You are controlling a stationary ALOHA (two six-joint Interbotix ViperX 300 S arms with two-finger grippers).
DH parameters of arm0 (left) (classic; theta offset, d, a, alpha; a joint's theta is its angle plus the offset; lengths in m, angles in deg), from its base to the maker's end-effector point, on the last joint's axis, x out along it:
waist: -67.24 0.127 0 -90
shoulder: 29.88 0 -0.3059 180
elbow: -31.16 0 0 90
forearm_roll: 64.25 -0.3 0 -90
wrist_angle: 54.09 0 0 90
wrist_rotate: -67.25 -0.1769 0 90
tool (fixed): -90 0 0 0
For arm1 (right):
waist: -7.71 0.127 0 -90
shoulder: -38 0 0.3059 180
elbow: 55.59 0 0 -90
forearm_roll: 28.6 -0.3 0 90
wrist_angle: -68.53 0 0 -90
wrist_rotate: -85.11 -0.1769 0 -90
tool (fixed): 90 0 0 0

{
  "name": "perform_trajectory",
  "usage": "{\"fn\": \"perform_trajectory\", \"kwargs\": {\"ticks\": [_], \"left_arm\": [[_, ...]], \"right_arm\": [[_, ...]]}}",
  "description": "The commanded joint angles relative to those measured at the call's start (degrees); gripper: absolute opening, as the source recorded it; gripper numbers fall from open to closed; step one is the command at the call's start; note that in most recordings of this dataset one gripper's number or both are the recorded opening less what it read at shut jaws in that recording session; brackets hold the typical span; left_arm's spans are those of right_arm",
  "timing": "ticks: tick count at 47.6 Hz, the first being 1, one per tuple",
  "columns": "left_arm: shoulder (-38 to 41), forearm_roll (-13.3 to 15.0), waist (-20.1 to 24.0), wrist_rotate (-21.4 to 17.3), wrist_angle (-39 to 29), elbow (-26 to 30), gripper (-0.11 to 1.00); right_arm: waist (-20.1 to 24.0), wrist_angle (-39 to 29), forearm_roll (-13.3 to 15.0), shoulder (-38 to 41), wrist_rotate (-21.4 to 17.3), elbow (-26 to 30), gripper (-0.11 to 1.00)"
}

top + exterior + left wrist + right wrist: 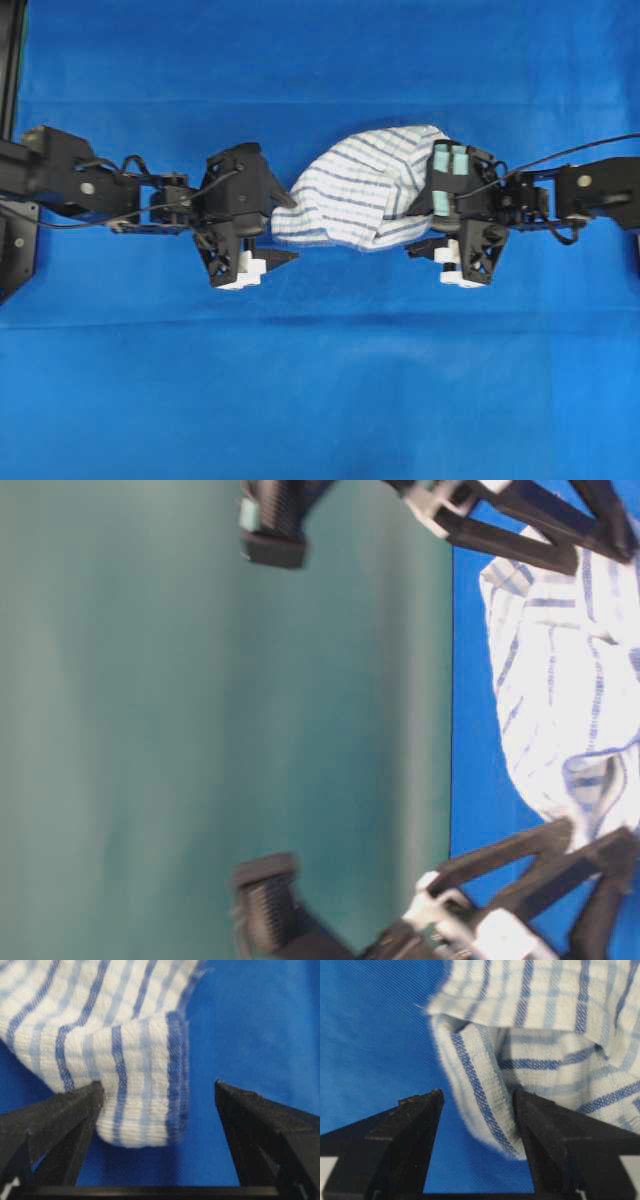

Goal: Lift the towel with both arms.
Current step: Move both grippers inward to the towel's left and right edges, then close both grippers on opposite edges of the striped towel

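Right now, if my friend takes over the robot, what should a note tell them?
Left gripper: open, fingers either side of a towel fold.
Right gripper: open, the towel's edge between its fingers.
The towel lies bunched on the blue cloth, between both arms.
Done: both grippers are at the towel.
Left: close both on the fabric, then lift together.

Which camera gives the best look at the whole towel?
The overhead view: the whole crumpled striped towel shows on the blue cloth between both arms. The table-level view crops it at the frame's right edge. Each wrist view shows only one folded edge near open fingers.
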Motion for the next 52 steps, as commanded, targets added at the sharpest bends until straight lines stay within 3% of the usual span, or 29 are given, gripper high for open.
{"fn": "perform_trajectory", "kwargs": {"ticks": [1, 16, 19, 26, 29, 41, 52], "left_arm": [[1.6, 0.1, 0.4, 0.1, 0.6, 1.8, 0.87], [3.9, 0.1, 1.0, 0.3, 0.2, 2.8, 0.80], [3.9, 0.1, 1.0, 0.4, -0.2, 2.9, 0.66], [3.0, 0.1, 1.0, 0.6, -2.0, 2.9, 0.24], [1.9, 0.1, 1.0, 0.7, -3.4, 2.9, 0.10], [-7.0, 0.1, 0.7, 1.0, -9.4, 3.5, 0.09], [-18.3, 0.1, 0.2, 1.1, -18.3, 6.0, 0.09]], "right_arm": [[-0.9, 1.1, 0.1, 0.9, 0.1, 1.3, 0.62], [-1.1, 1.7, 0.2, 2.0, 0.4, 1.5, 0.59], [-1.1, 1.8, 0.4, 2.0, 0.4, 1.5, 0.53], [-1.1, 1.8, 0.4, 1.9, 0.4, 1.8, 0.10], [-1.1, 1.6, 0.4, 1.6, 0.4, 2.1, 0.02], [-1.1, -1.1, 0.2, -3.3, -0.4, 3.9, 0.02], [-1.1, -11.2, 0.1, -12.5, -0.4, 8.5, 0.02]]}}
